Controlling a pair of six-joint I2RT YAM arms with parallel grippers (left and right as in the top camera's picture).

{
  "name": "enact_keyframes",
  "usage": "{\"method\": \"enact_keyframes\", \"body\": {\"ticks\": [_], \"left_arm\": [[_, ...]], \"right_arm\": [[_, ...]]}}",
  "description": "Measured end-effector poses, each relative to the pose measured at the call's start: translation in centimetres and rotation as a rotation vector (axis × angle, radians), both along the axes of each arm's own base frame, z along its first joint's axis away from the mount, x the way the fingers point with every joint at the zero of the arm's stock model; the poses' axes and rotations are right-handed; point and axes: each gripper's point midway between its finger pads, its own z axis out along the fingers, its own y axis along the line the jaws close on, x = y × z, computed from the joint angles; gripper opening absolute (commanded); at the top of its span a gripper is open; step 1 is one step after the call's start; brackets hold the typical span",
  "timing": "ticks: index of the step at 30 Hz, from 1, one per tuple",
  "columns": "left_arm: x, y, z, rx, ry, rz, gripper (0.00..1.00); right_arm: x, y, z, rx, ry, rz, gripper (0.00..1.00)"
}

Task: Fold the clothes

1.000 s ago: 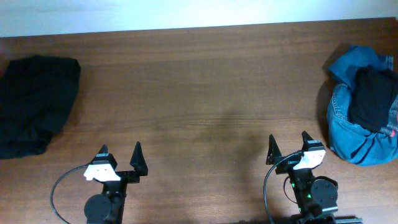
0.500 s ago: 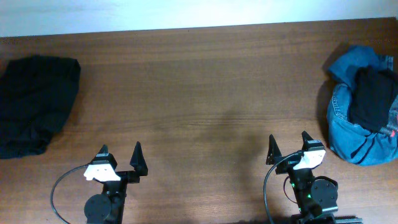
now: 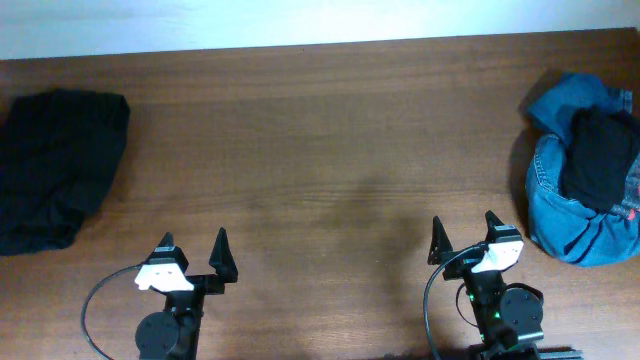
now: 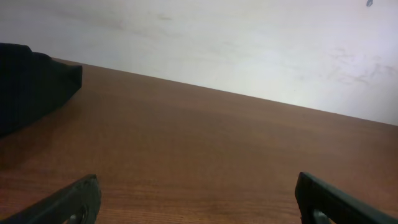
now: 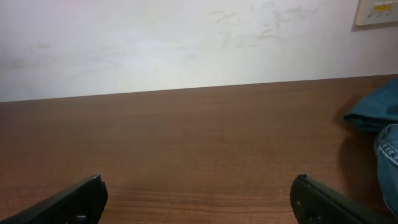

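Lying on blue denim garment [image 3: 560,215], black trousers [image 3: 598,155], overhead only, separate black pile [image 4: 28,87] also in left wrist view, left gripper [image 3: 193,240], right gripper [image 3: 465,222] wide open, empty.

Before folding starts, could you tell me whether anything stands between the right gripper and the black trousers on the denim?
Nothing visible does: only bare table and part of the denim separate the open right gripper from the black trousers atop the blue denim garment.

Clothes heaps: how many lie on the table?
2. One black heap lies at the left edge; one blue denim heap, with a black garment on top, sits at the right edge. Garments may be hidden inside.
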Motion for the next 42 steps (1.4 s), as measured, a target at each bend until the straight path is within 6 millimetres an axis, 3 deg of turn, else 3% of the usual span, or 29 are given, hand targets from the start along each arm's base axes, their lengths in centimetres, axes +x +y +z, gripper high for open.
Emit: {"method": "enact_keyframes", "body": {"ticks": [24,26,30,37,39,42], "left_arm": [[0.0,-0.1,0.6,-0.003,-0.026,-0.003,0.99],[0.1,-0.4,1.5,-0.007,-0.062,-0.020,0.99],[-0.2,-1.2,5.2,-0.020,-0.215,-0.074,0.99],[-3.2,-4.1,12.6,-0.006,-0.537,-0.257,0.99],[-4.3,-5.1,13.8,0.009,-0.601,-0.320,0.99],[-4.8,-6.1,13.9,-0.003,-0.596,-0.393,0.99]], "right_arm": [[0.0,0.0,0.0,0.000,0.000,0.000,0.99],[0.0,0.0,0.0,-0.001,0.000,0.000,0.99],[0.0,0.0,0.0,0.000,0.000,0.000,0.99],[0.0,0.0,0.0,0.000,0.000,0.000,0.99],[0.0,0.0,0.0,0.000,0.000,0.000,0.99],[0.0,0.0,0.0,0.000,0.000,0.000,0.99]]}}
